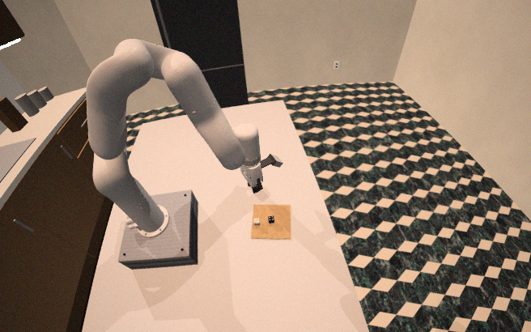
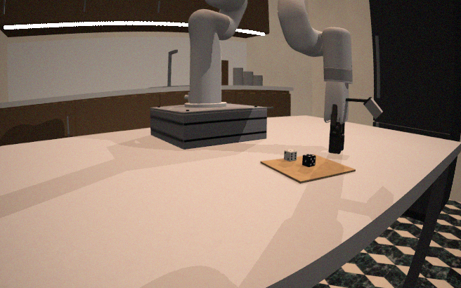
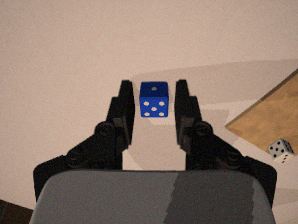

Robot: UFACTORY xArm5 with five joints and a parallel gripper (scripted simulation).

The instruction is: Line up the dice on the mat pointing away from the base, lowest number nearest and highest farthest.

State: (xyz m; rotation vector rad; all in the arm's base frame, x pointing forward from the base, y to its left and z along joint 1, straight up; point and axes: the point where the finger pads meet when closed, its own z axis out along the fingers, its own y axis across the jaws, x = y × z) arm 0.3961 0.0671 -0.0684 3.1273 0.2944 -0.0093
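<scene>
On the desk (image 1: pixel 243 283), the white die (image 1: pixel 257 221) sits at nine o'clock on the mat (image 1: pixel 279 231), with the black die (image 1: pixel 270 219) just beside it toward the mat's centre. Off the mat at eleven o'clock, the gripper (image 3: pixel 152 103) hangs low with its jaws apart and clamped on nothing, the blue die (image 3: pixel 153 99), showing five, lying between them on the desk.
</scene>
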